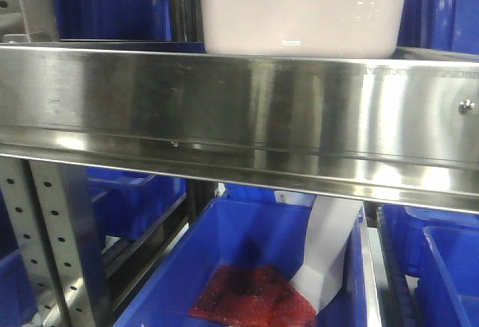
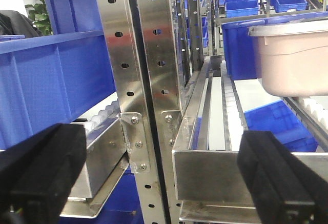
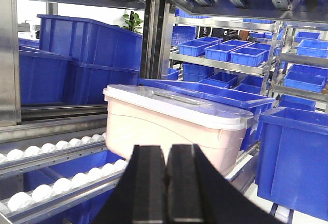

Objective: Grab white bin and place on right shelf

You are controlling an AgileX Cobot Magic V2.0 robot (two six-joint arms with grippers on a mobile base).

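The white bin (image 1: 303, 13) is a pale pinkish-white plastic tub with rounded corners, a glossy moulded ridge along its side and a flat translucent-white lid. It stands on the right shelf (image 1: 239, 117), just behind the broad front rail. The rail is brushed stainless steel, reflective, with a small screw head (image 1: 465, 105). White roller tracks (image 3: 51, 147) run beneath the bin, and blue crates (image 3: 292, 152) stand beside and behind it. No writing on the bin is legible.

The left gripper (image 2: 161, 131) has its black padded fingers spread wide, holding nothing, facing the perforated steel uprights (image 2: 154, 55). The right gripper (image 3: 166, 149) has its fingers pressed together, empty, just short of the bin.
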